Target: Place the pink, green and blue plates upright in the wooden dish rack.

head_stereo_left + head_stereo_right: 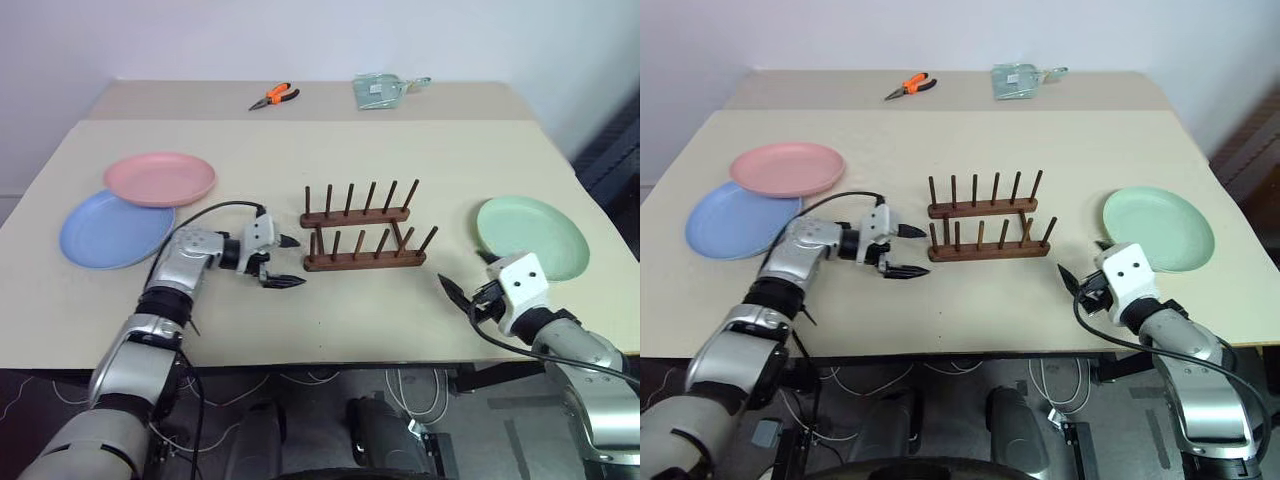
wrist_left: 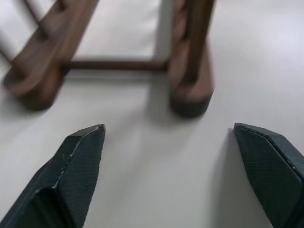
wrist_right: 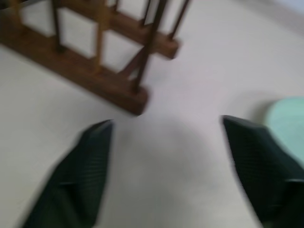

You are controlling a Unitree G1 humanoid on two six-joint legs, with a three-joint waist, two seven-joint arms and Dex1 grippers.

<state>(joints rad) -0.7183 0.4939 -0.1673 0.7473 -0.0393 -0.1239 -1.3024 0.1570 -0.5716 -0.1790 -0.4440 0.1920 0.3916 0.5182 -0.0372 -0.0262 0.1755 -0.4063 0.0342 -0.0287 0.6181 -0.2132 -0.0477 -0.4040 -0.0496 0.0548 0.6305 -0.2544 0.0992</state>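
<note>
The beige table (image 1: pixel 330 310) carries everything. At its left side the blue plate (image 1: pixel 105 232) lies flat with the pink plate (image 1: pixel 160 178) overlapping its far rim; the green plate (image 1: pixel 532 236) lies flat alone at the right side, well apart from them. Between the two groups stands the wooden dish rack (image 1: pixel 362 230) — empty, so no plate is placed yet.

The left gripper (image 1: pixel 283 262) hovers just beside the rack's left end, pointing at it, jaws spread wide and holding nothing. The right gripper (image 1: pixel 462 297) sits near the table's front edge, just short of the green plate, its fingers parted and also empty.

The plates look stiff, light and matte, probably not very slippery; lying flat, they likely offer only the shallow rim to pinch. The pink plate's raised edge, where it rides on the blue, seems the easiest hold. Orange pliers (image 1: pixel 274 96) lie at the far edge.
</note>
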